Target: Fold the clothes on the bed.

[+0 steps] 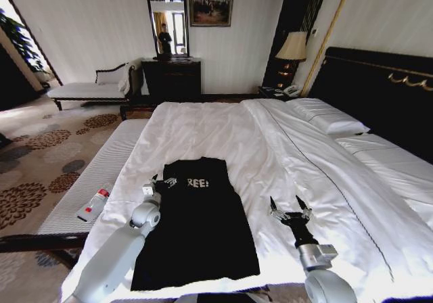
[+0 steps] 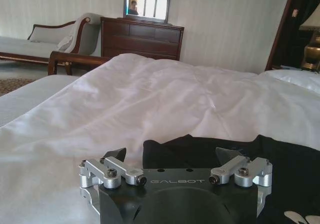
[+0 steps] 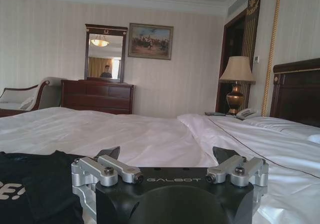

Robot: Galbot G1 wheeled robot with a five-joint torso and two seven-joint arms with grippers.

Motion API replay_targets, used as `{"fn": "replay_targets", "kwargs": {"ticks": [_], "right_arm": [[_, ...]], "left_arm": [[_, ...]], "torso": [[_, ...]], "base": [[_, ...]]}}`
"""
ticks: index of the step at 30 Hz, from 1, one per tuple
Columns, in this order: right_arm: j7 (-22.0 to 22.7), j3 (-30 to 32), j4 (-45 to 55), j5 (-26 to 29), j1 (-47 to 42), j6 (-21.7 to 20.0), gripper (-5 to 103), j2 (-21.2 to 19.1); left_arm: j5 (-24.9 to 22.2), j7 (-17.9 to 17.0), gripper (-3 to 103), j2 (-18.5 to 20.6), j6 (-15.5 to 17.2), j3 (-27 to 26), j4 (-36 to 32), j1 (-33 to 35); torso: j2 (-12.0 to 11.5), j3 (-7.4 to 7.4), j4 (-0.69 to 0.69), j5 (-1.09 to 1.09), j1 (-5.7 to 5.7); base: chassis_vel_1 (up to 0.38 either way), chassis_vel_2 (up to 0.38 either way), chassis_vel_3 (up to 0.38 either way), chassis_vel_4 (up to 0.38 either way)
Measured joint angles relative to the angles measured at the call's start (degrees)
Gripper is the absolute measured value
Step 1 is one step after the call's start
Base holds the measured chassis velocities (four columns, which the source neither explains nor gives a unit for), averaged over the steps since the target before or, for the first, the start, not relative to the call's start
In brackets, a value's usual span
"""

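The left arm reaches up from the bottom of the head view, its left gripper (image 1: 161, 180) spread wide at the left edge of the black T-shirt (image 1: 196, 228), level with the white lettering (image 1: 197, 183). In the left wrist view the two fingers (image 2: 114, 154) stand apart with dark cloth between them, over the shirt's edge (image 2: 200, 151); whether they touch the fabric cannot be told. The T-shirt lies folded into a long narrow panel near the foot of the bed (image 1: 223, 130), running lengthwise up the white duvet (image 1: 270, 154), with only "REE!" of its print showing. To its right, apart from the cloth, the right gripper (image 1: 289, 207) hangs over bare duvet, likewise spread and holding nothing; from its wrist camera the shirt (image 3: 35, 189) sits off to one side. White pillows (image 1: 328, 117) rest against the dark headboard (image 1: 379, 93) with gold trim. Alongside the bed on the robot's left stands a pale bench (image 1: 88, 181) with a small bottle (image 1: 95, 203) on it. Beyond the bed are a dark dresser (image 1: 171, 78) beneath a mirror (image 1: 167, 22), a chaise longue (image 1: 91, 86), a framed painting (image 1: 211, 2) and a lamp (image 1: 292, 47).
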Motion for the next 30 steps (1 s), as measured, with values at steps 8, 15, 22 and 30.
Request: {"fn": "replay_targets", "kwargs": {"ticks": [8,15,22,30], "right_arm": [[0.0,0.5,0.3,0.0,-0.7,0.0,100,0.0],[0.0,1.2,0.5,-0.1,-1.3,-0.2,100,0.1],[0.1,1.6,0.4,0.0,-1.4,-0.5,100,-0.2],[0.2,3.2,0.7,1.1,-2.0,-1.3,100,-1.0]], "left_arm": [[-2.2,1.1,100,-0.2,0.3,0.7,7.3,-6.5],[-8.2,1.4,100,-1.9,2.5,1.4,16.9,-12.8],[-9.6,3.4,100,-3.4,3.1,2.2,23.6,-16.2],[-8.4,10.0,100,-6.2,1.0,3.8,34.8,-22.4]], "torso": [[0.0,0.00,0.00,0.01,0.00],[0.0,0.01,0.00,0.01,0.00],[0.0,0.00,0.00,0.00,0.00],[0.0,0.01,0.00,0.01,0.00]], "base": [[0.000,0.000,0.000,0.000],[0.000,0.000,0.000,0.000],[0.000,0.000,0.000,0.000],[0.000,0.000,0.000,0.000]]}}
